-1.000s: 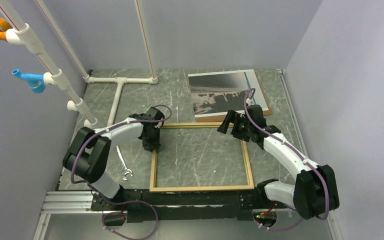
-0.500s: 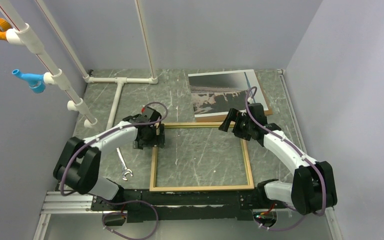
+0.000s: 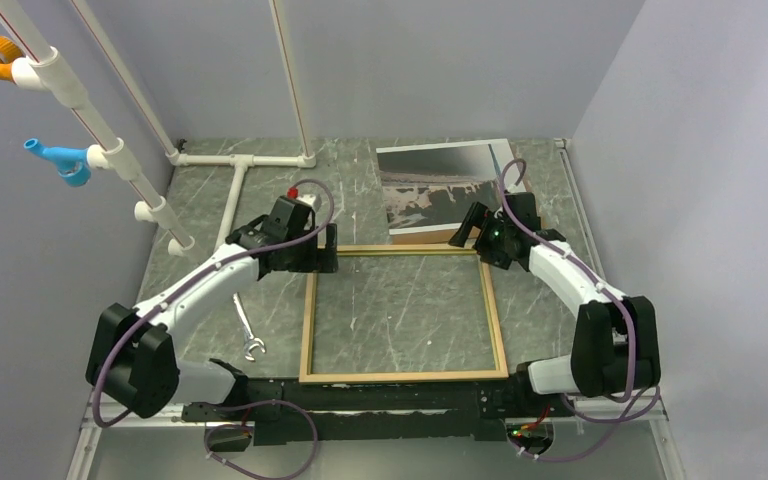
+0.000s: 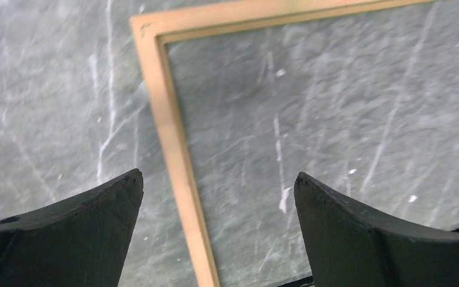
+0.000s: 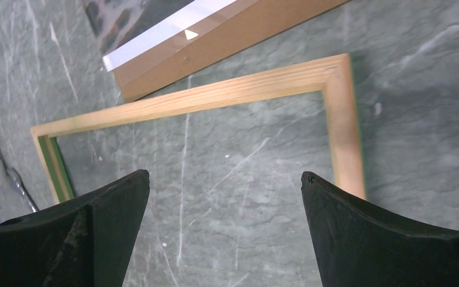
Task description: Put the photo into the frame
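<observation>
Two grippers, and we see both with fingers spread wide and nothing between them, agreed? The left gripper point(image 3: 322, 262) hangs near the far left corner of the frame point(image 3: 401, 377), and the right gripper point(image 3: 467, 226) near the far right one.

Yep, same read here. In our left wrist view the tan side rail runs along the table between the two dark fingers, and neither touches it. The right wrist view shows the other far corner under its fingers, with the same wide gap.

So where do we put the photo point(image 3: 440, 190)?

It's flat at the back of the table point(image 3: 260, 200), picture side up, lying on a brown board point(image 5: 233, 45). That board sits just beyond the frame's far rail, and we can't tell if its corner touches the rail. The frame lies flat in the middle, tan face up, with the marble top showing through it. We spot a strip of green along one inner edge in the right wrist view. A wrench point(image 3: 248, 335) lies left of the frame, apart from it.
</observation>
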